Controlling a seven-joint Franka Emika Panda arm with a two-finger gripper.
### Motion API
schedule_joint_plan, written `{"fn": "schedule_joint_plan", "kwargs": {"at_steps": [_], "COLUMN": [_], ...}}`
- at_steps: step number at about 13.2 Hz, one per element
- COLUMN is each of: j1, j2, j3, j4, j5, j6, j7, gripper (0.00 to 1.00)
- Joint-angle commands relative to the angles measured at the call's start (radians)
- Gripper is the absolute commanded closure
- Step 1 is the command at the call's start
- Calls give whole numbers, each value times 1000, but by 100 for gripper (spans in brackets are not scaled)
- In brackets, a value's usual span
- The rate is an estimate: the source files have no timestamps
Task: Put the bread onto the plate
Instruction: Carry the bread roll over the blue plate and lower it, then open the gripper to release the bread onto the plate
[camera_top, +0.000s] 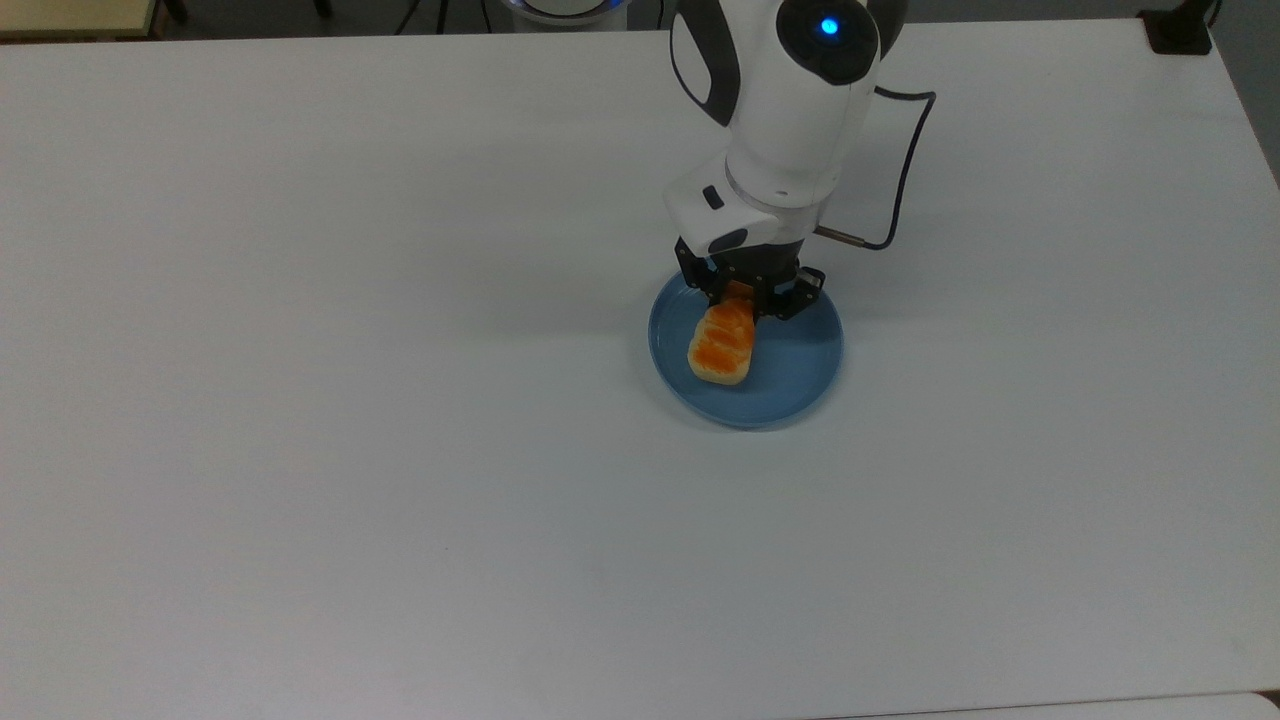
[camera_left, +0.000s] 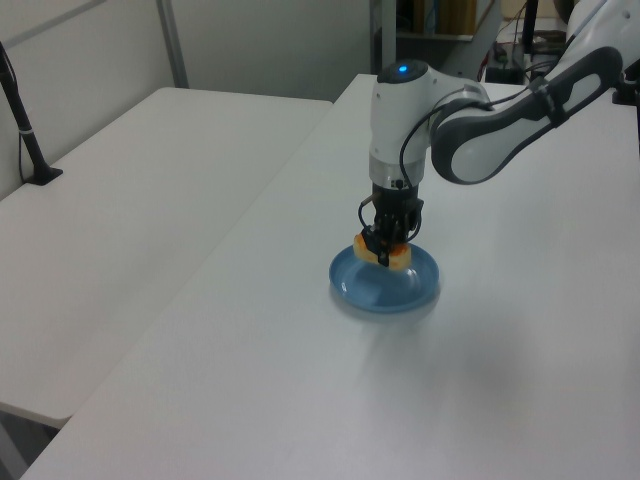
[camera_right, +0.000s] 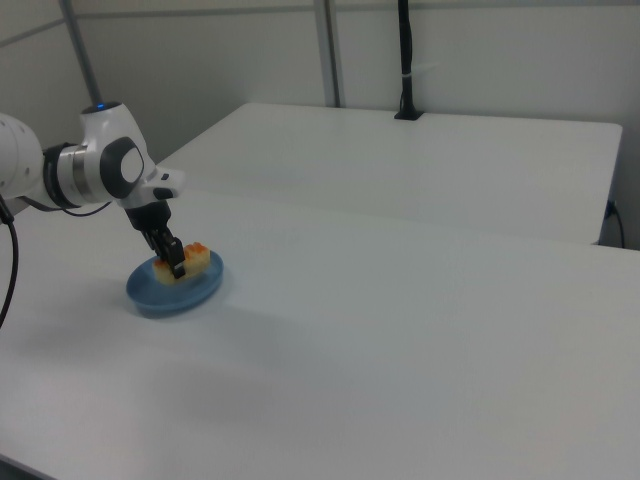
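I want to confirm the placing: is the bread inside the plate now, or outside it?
Inside: the bread lies within the plate rim, claw shut on it.

One bread (camera_top: 722, 348), one plate (camera_top: 790, 395).

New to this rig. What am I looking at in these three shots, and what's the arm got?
It is one white robot arm ending in a two-finger gripper. Three fixed cameras watch the same moment: the top view looks down on the white table, while the left view and the right view look across it from opposite sides. On the table sits a shallow round blue plate. The gripper is shut on one end of a small loaf of bread with a glossy orange top, and holds it low over the plate, within its rim. The side views show the same thing: gripper and bread at the plate. Whether the bread already touches the plate cannot be told. A second white table stands alongside.
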Motion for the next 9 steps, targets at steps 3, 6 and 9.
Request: {"fn": "schedule_joint_plan", "kwargs": {"at_steps": [3,6,9], "j1": [12,13,6], "j2": [29,35,20], "j3": [20,20,20], "j4": [14,14,15], "j5": [-55,-58,-55], "j6": [26,26,16], "j7": [28,26,26], "gripper": [0,0,0]}}
